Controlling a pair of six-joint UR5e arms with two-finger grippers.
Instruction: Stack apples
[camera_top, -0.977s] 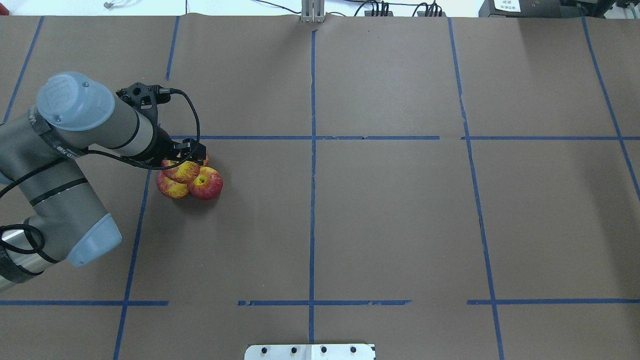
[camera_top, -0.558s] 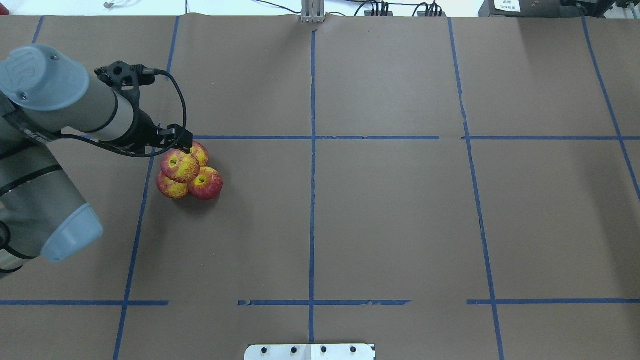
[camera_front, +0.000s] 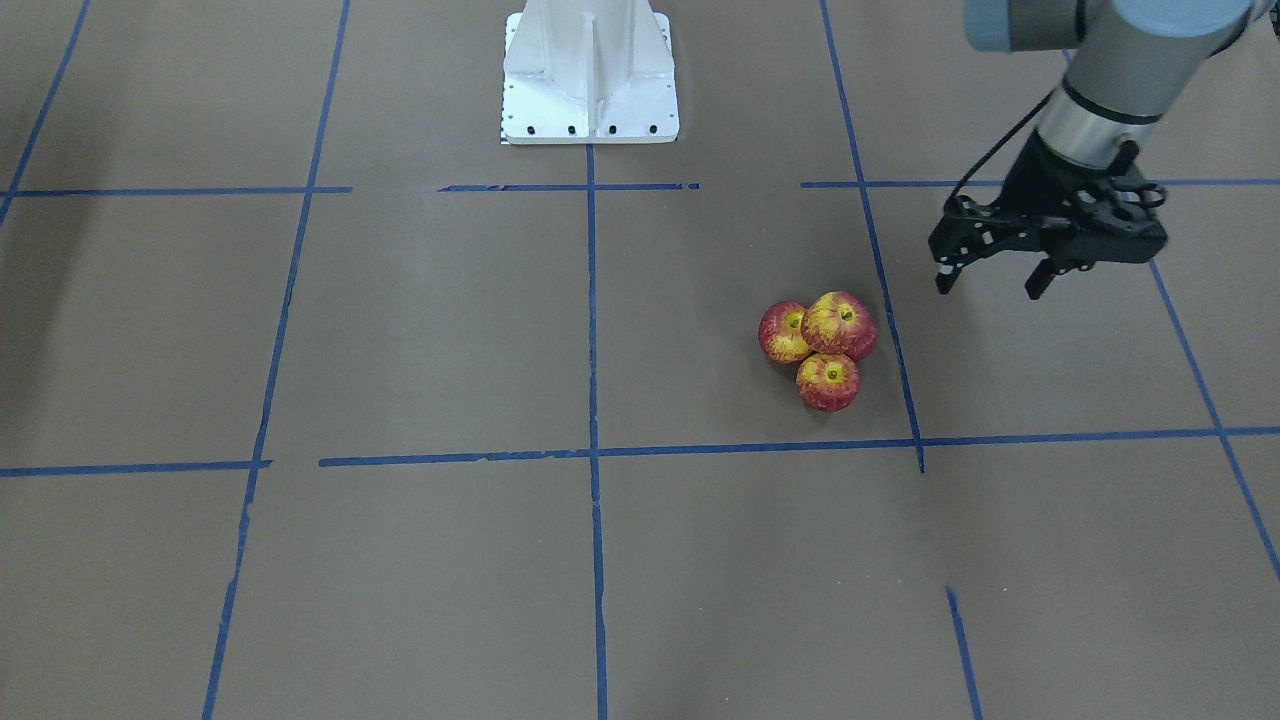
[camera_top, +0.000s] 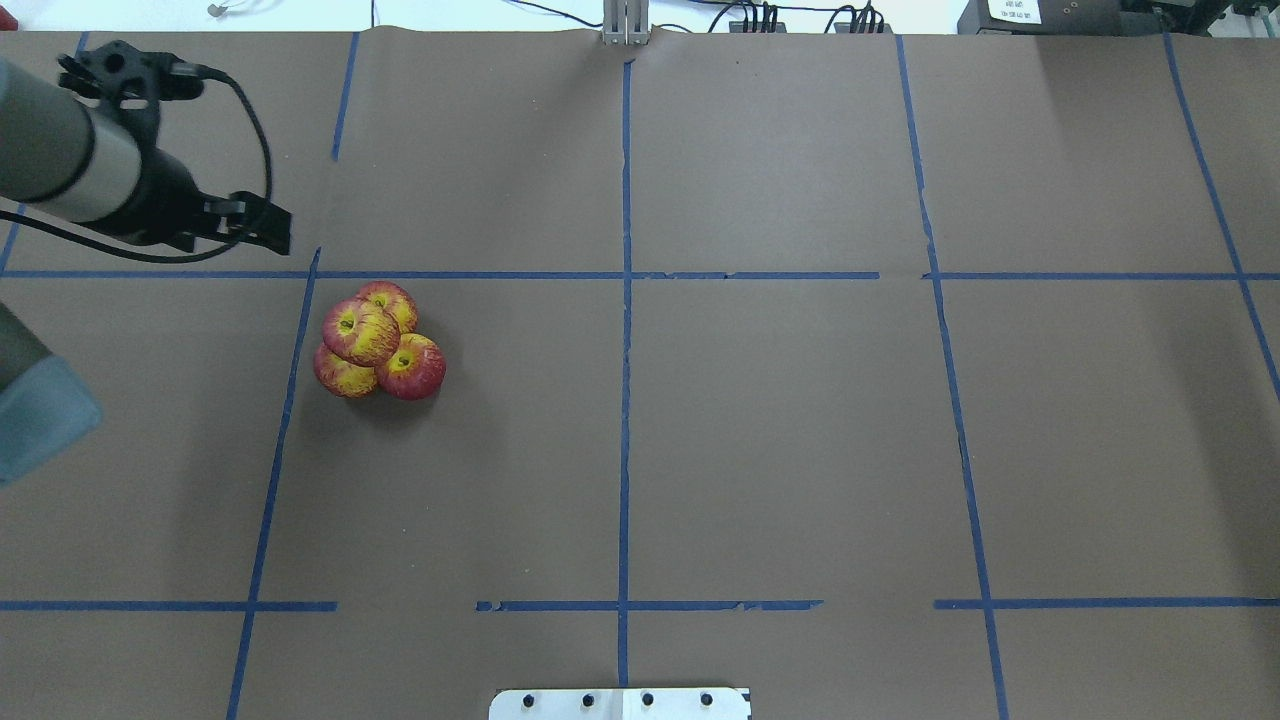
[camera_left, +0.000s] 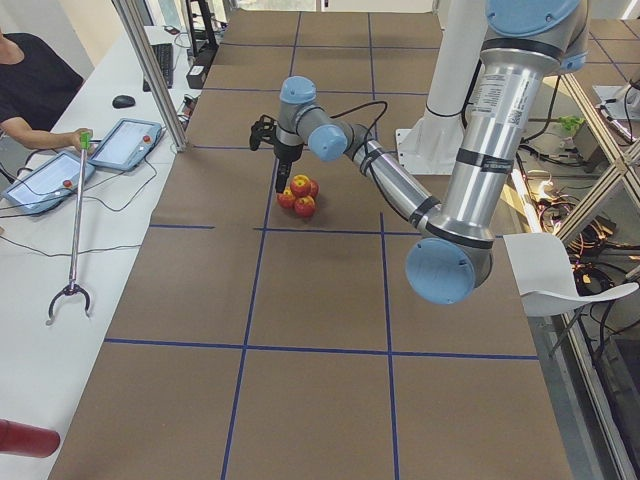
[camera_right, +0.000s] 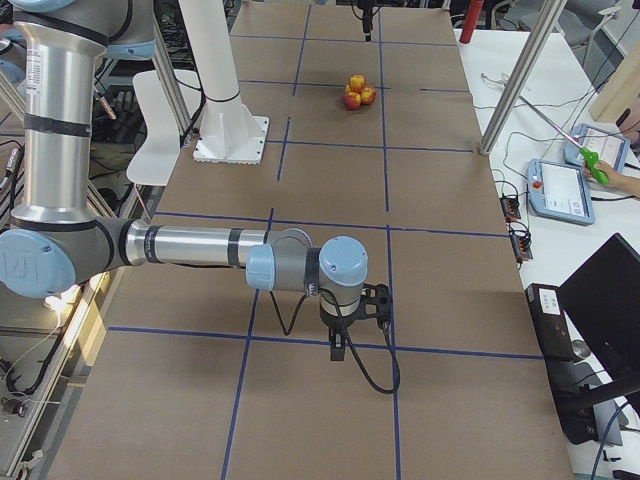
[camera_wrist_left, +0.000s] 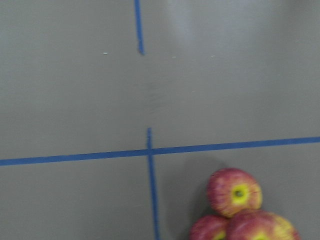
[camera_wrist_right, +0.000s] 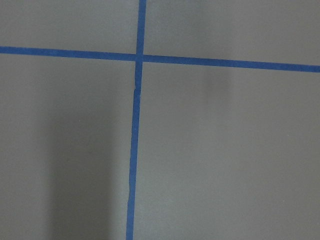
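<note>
Four red-and-yellow apples (camera_top: 375, 342) sit in a tight pile left of the table's middle. Three rest on the brown paper and one apple (camera_top: 360, 332) lies on top of them. The front view shows three of them (camera_front: 828, 350); the left wrist view catches the pile (camera_wrist_left: 235, 192) at its lower right. My left gripper (camera_front: 990, 285) is open and empty, raised and apart from the pile, toward the table's left side (camera_top: 268, 228). My right gripper (camera_right: 340, 345) shows only in the exterior right view, far from the apples; I cannot tell if it is open.
The white robot base plate (camera_front: 590, 90) stands at the near edge of the table (camera_top: 620, 703). Blue tape lines (camera_top: 625, 330) cross the brown paper. An operator's side table with tablets (camera_left: 120, 145) runs along the far side.
My left gripper has risen off the pile and pulled back to the far left. The top apple stays resting on the other three.
</note>
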